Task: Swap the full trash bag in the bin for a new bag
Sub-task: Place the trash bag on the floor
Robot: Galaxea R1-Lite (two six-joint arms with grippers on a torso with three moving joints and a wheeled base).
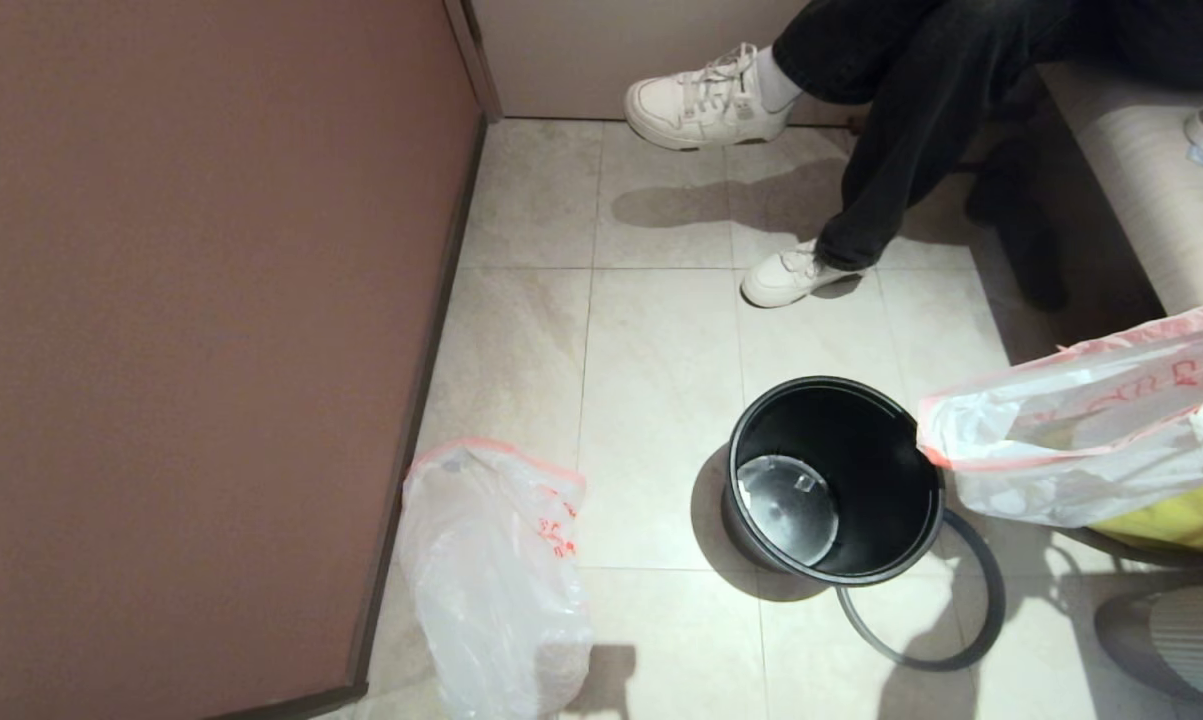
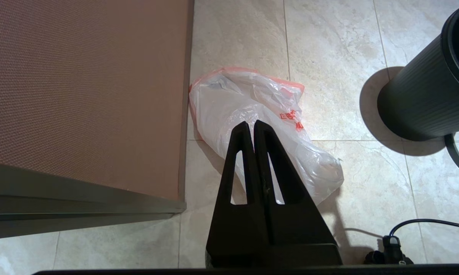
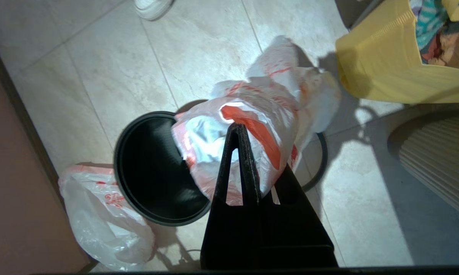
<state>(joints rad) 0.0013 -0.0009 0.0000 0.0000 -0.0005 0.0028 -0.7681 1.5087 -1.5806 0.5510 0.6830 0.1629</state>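
The right pincer (image 3: 240, 130) is clamped shut on a fold of the full trash bag (image 3: 260, 126), pinching the film beside its pink-red edge. The bag hangs crumpled around and beyond the fingertips, held in the air. In the head view the full trash bag (image 1: 1081, 440) stretches in from the right edge, its loose end reaching just past the rim of the bin (image 1: 891, 520).

Below the right pincer and a little to one side, the bin stands upright on the tiled floor (image 1: 661, 400) with its mouth open and nothing lining it. Its grey hoop (image 1: 991, 610) lies flat on the floor, partly under the bin's side nearer the pincer. Further out from the pincer, away from the bin, sits a yellow bag (image 3: 385, 68).

The left pincer (image 2: 251, 126) is closed with nothing in it. It hangs above the new bag (image 2: 252, 126), which lies slumped on the floor directly beneath the fingertips, against the base of a brown wall panel (image 2: 84, 84) and well apart from the bin.

Beyond the bin from both pincers, one of a seated person's white shoes (image 1: 706, 95) rests on the tiles.
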